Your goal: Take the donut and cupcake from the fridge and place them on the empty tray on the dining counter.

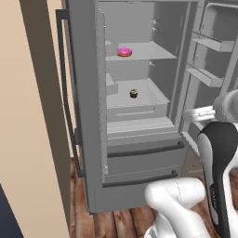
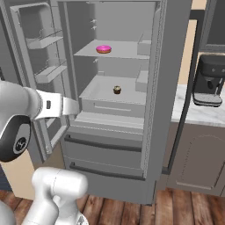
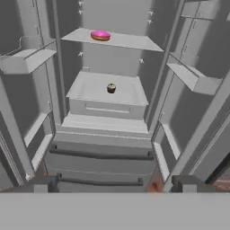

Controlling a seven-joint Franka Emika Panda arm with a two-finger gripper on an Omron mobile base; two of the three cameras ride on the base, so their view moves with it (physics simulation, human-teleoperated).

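The grey fridge (image 1: 88, 116) stands with both upper doors swung open. On its upper shelf lies the pink-iced donut (image 1: 124, 51) (image 2: 103, 48) (image 3: 100, 35). One shelf lower, above a drawer front, the small dark cupcake (image 1: 134, 93) (image 2: 117, 90) (image 3: 111, 88) stands upright. My gripper (image 3: 115, 185) hangs in front of the fridge at about the height of the lower shelf, well short of both pastries. It is open, fingertips wide apart, with nothing between them. The hand (image 2: 66, 105) (image 1: 200, 113) points into the fridge. The tray and the dining counter are out of view.
Door shelves (image 3: 193, 78) (image 3: 27, 60) jut out on both open doors beside the hand. Two closed drawers (image 1: 139, 162) sit below. A dark coffee machine (image 2: 210, 81) stands on a marble counter (image 2: 197, 112) to the right. A beige wall (image 1: 28, 116) flanks the left.
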